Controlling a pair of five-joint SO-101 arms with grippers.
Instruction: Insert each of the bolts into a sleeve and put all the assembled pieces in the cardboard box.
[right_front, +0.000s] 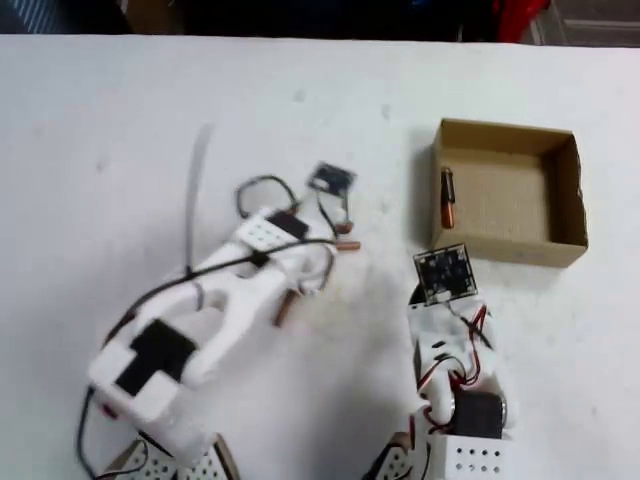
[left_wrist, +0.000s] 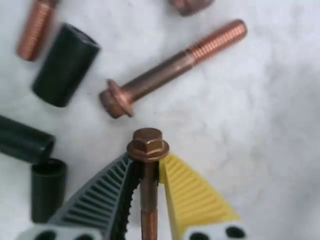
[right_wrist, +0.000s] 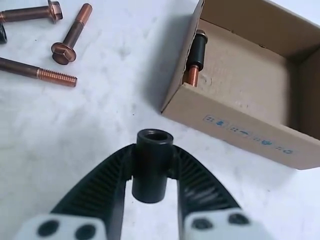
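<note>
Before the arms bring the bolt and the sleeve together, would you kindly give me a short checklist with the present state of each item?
1. Bolt grip: ok. The left gripper is shut on the shank of a bolt, with the head past the fingertips.
2. Sleeve grip: ok. The right gripper is shut on a sleeve.
3. Sleeve bore: ok. The open end faces away from the gripper and looks unblocked.
4. Bolt lined up with sleeve: not ok. The high view shows the two grippers apart.
5. Room in the cardboard box: ok. One assembled piece lies along a wall.
6. Loose bolt clear of the held one: ok.
</note>
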